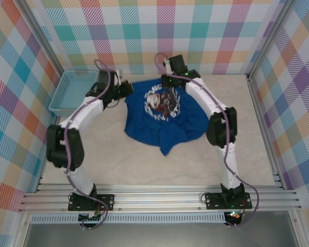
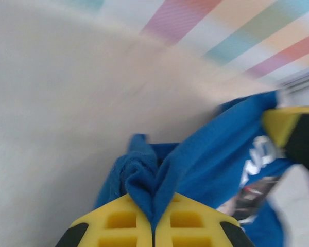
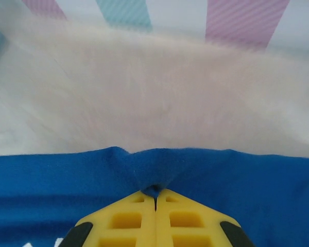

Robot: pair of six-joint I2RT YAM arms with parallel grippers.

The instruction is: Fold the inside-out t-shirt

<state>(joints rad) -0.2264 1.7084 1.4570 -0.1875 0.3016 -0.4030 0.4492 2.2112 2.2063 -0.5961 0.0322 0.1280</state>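
Note:
The royal-blue inside-out t-shirt point(image 1: 159, 123) is spread out over the middle of the table, its far edge held up by both grippers, its white and dark print facing up. My left gripper point(image 1: 126, 91) is at the shirt's far left corner, shut on a gathered fold of blue cloth. In the left wrist view, the t-shirt point(image 2: 216, 154) is pinched between the yellow jaws of the left gripper point(image 2: 154, 208). My right gripper point(image 1: 170, 81) is at the shirt's far edge. In the right wrist view, the right gripper point(image 3: 155, 194) is shut on a small pucker of the hem of the t-shirt point(image 3: 247, 180).
A light blue mesh basket point(image 1: 72, 90) stands at the far left, just behind the left arm. Plaid walls close in the table on the left, back and right. Bare beige tabletop point(image 1: 144, 164) lies in front of the shirt.

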